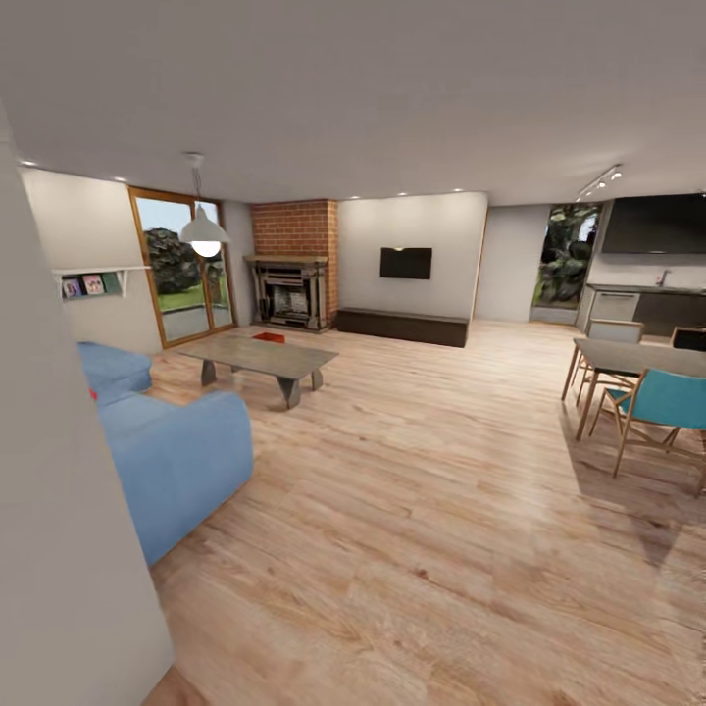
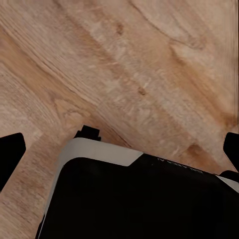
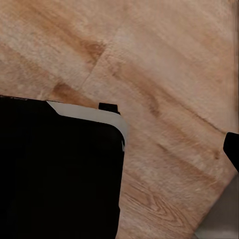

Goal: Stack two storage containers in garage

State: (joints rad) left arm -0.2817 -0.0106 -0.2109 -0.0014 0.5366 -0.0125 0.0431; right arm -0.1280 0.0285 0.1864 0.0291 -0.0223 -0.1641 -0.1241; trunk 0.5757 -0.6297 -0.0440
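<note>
I am in the living room, on light wood plank flooring (image 1: 422, 510). One orange-red storage container (image 1: 268, 337) lies on the planks far ahead, behind the coffee table and in front of the brick fireplace (image 1: 291, 289). A small red spot (image 1: 93, 393) shows on the blue sofa; what it is I cannot tell. My left gripper (image 2: 121, 149) hangs open over the planks, its dark fingertips (image 2: 11, 153) far apart and holding nothing. My right gripper (image 3: 119, 149) is also empty, with one fingertip (image 3: 232, 149) showing at the picture's edge.
A blue sofa (image 1: 167, 446) stands close on the left beside a pale wall (image 1: 59, 549). A low grey coffee table (image 1: 260, 358) sits ahead. A dining table (image 1: 637, 358) with a teal chair (image 1: 667, 402) is on the right. My black base (image 2: 134, 199) shows under both wrists.
</note>
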